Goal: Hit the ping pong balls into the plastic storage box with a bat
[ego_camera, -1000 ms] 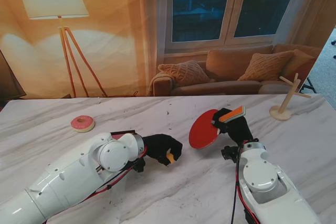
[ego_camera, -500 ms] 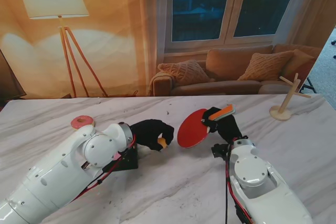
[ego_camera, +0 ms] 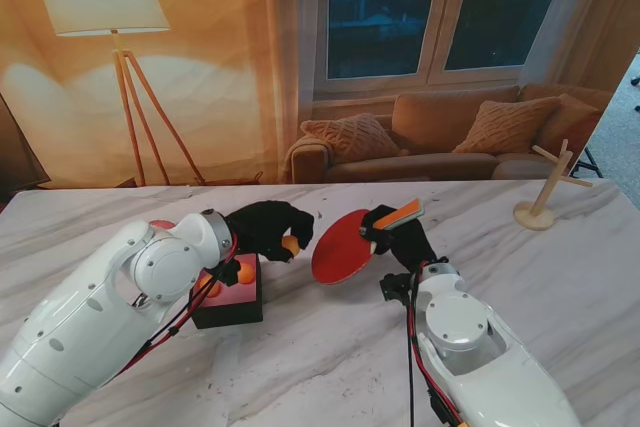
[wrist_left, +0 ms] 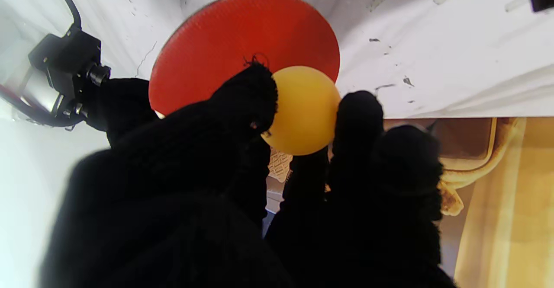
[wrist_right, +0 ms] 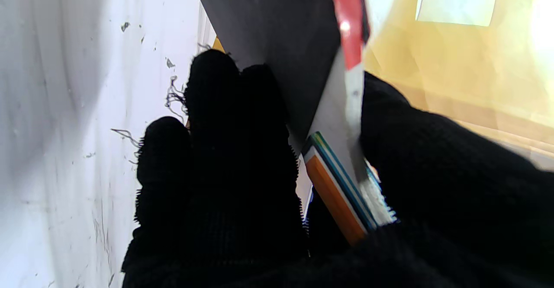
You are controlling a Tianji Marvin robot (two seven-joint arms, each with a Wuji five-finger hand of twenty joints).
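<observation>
Left hand (ego_camera: 265, 231) in a black glove, its fingers (wrist_left: 246, 102) clamped on one orange ping pong ball (wrist_left: 303, 108); thumb and forefinger pinch the ball from opposite sides. Right hand (ego_camera: 400, 239), also gloved, closed round the handle of the bat (ego_camera: 342, 245), whose red face is turned toward the ball. The ball is held above the desk (ego_camera: 560, 267), just beside the bat's face on the robot's left of it; whether the two touch cannot be told from the stand view. In the left wrist view the ball sits directly in front of the red blade. The bat's long axis runs from the handle, up and to the robot's right, down to the blade at the left, so the blade leads toward the ball.

The storage box (ego_camera: 228, 299), black with a pink inside, rests on the desk nearer to me than the left hand and partly under the left forearm; at least two orange balls appear to lie inside. Its far-left corner is hidden by the arm; most of its opening is in view. The bat's black reverse fills much of the right wrist view, hiding the ball there.
</observation>
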